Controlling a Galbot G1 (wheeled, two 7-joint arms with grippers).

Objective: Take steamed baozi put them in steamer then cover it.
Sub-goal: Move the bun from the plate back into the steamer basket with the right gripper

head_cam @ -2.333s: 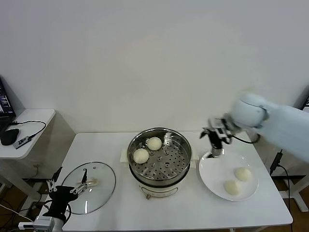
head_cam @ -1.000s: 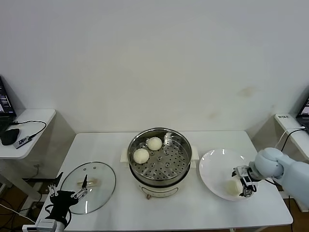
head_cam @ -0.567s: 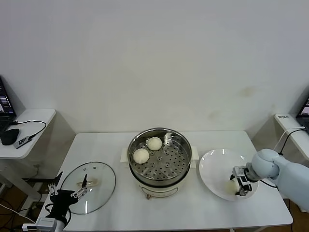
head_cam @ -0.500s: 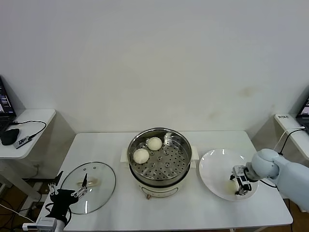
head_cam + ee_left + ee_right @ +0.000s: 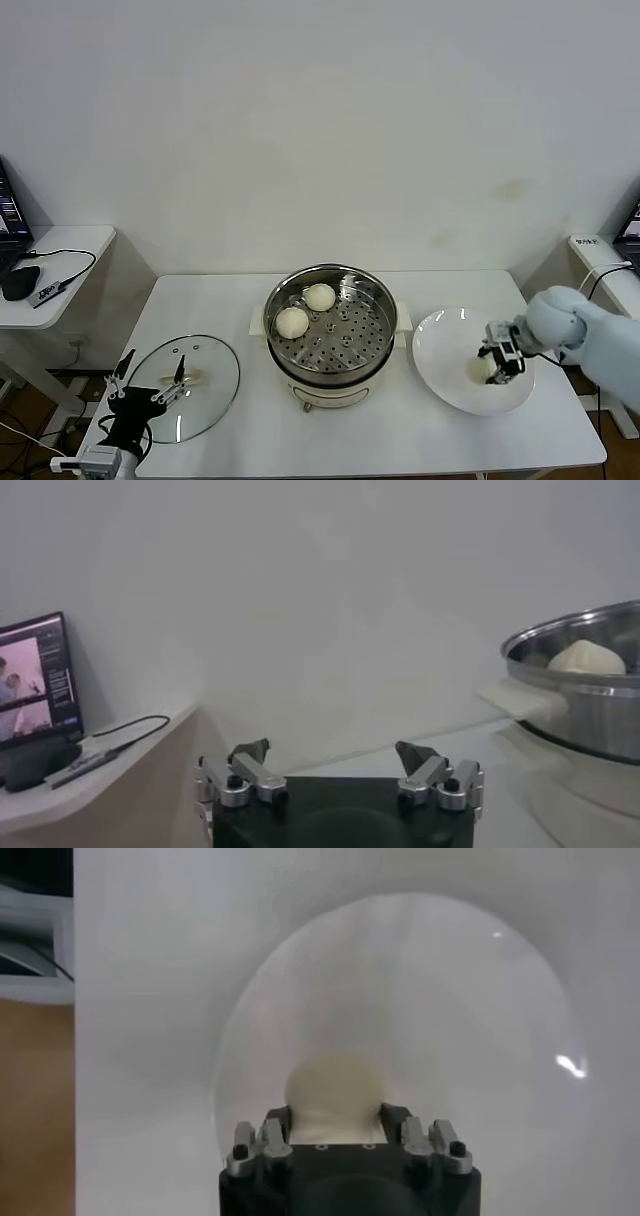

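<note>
The steamer [image 5: 331,322], a shiny steel basket on a cream pot base, stands mid-table with two steamed baozi [image 5: 319,297] [image 5: 291,322] inside. To its right lies a white plate [image 5: 445,352]. My right gripper [image 5: 497,362] is over the plate, shut on a third baozi [image 5: 478,370]. In the right wrist view the baozi [image 5: 335,1086] sits squeezed between both fingers of the gripper [image 5: 335,1114], above the plate [image 5: 450,998]. My left gripper [image 5: 142,397] waits open at the table's front left corner; its view shows the open gripper [image 5: 333,756] and the steamer [image 5: 590,705] holding one baozi [image 5: 586,658].
A round glass lid [image 5: 185,385] lies flat at the front left, beside the left gripper. A side table [image 5: 55,265] with a mouse and cables stands off the left edge; a laptop [image 5: 35,680] sits there. Cream handles stick out at the pot's sides.
The right gripper went from open to shut on a baozi on the plate's near right side, then carried it a little toward the plate's middle. The left arm barely moved.
</note>
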